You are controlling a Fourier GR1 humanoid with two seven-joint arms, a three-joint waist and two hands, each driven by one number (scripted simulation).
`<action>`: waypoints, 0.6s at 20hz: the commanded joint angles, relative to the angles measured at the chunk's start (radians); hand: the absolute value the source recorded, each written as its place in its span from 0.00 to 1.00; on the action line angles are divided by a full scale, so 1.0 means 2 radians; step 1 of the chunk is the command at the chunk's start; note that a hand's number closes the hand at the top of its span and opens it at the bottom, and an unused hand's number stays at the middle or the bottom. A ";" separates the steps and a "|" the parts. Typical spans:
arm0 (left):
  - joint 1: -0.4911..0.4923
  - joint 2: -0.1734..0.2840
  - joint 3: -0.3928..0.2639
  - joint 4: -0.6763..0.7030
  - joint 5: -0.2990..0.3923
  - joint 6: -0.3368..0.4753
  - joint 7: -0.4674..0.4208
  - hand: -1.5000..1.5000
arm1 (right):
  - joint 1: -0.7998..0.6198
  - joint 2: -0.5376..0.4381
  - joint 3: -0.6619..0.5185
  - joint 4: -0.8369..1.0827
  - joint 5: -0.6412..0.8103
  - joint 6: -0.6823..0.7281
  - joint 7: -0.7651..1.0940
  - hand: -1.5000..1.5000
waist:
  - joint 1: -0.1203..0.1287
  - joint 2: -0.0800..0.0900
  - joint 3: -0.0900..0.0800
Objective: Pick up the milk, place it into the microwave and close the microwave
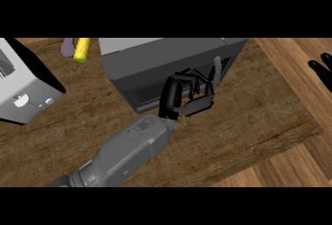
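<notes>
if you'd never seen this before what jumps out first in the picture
The dark grey box-shaped microwave at top centre draws the eye, with the left hand right at its front face, fingers curled, on a long grey forearm rising from the lower edge. At the left edge sits a white and black toaster-like appliance; the right hand rests at the right edge.

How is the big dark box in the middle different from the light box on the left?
The microwave is dark grey, while the toaster at the left edge is light grey with black sides. The microwave looks bigger and sits near the counter's middle; the toaster is partly cut off by the view's edge. The left hand is at the microwave's front; nothing touches the toaster. Both are boxy and stand on the wooden counter.
</notes>
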 commanded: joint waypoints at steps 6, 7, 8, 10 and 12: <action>-0.030 0.000 0.018 0.047 0.024 -0.010 -0.013 1.00 | -0.008 -0.022 -0.009 -0.001 -0.024 0.004 0.017 0.00 | -0.009 0.007 -0.001; -0.033 0.000 0.017 0.046 0.025 -0.013 -0.018 1.00 | -0.010 -0.016 -0.006 0.000 -0.026 0.000 0.018 0.00 | -0.005 0.009 -0.001; -0.032 0.000 0.018 0.046 0.028 -0.010 -0.020 1.00 | -0.009 -0.022 -0.008 -0.002 -0.027 0.003 0.020 0.00 | -0.009 0.008 -0.001; -0.037 0.000 0.017 0.047 0.033 -0.010 -0.021 1.00 | -0.010 -0.021 -0.008 0.002 -0.032 0.001 0.022 0.00 | -0.010 0.010 0.000; -0.035 0.000 0.016 0.051 0.036 -0.013 -0.027 1.00 | -0.015 -0.026 -0.011 -0.001 -0.040 0.002 0.025 0.00 | -0.006 0.008 -0.001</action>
